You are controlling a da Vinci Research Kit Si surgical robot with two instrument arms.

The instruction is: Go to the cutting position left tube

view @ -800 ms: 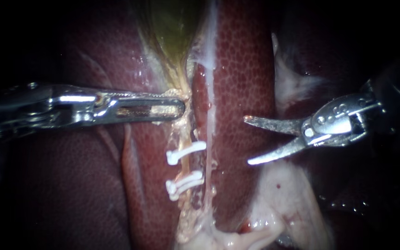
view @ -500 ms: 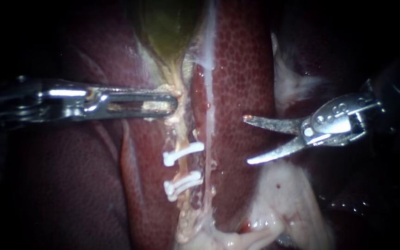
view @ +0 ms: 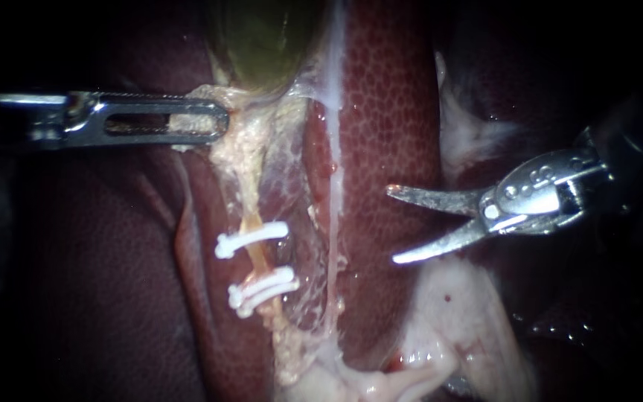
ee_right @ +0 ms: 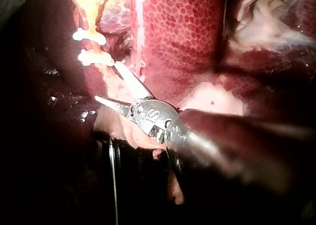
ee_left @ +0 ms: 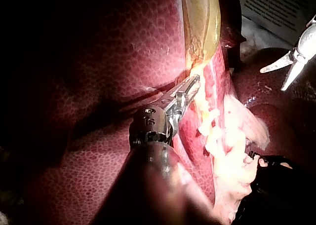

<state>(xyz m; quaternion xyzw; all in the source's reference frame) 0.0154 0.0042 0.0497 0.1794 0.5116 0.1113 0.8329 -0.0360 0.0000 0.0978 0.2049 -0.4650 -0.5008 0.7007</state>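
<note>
Right instrument [view: 391, 225] holds its curved, shiny blades spread over the pebbled liver [view: 388, 112], well apart from the left tube [view: 259, 260], with bare liver between. Three white clips [view: 251, 240] cross that thin orange tube. Left instrument [view: 217, 120] pinches ragged pale tissue [view: 243, 145] under the gallbladder [view: 262, 37].

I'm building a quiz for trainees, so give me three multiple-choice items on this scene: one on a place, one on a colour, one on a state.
1. Where do the clips sit?
A. Across the tube
B. On the gallbladder's green body
C. On bare liver at the far right

2. What colour are the clips?
A. White
B. Blue
C. Black

3. How do the blades of the right instrument stand?
A. Shut on the tube
B. Open, apart from the tube
C. Shut, holding nothing

Answers:
1. A: in the endoscope view they cross the tube.
2. A: they show white against the red tissue.
3. B: a gap shows between the blades, which hang over the liver.
</note>
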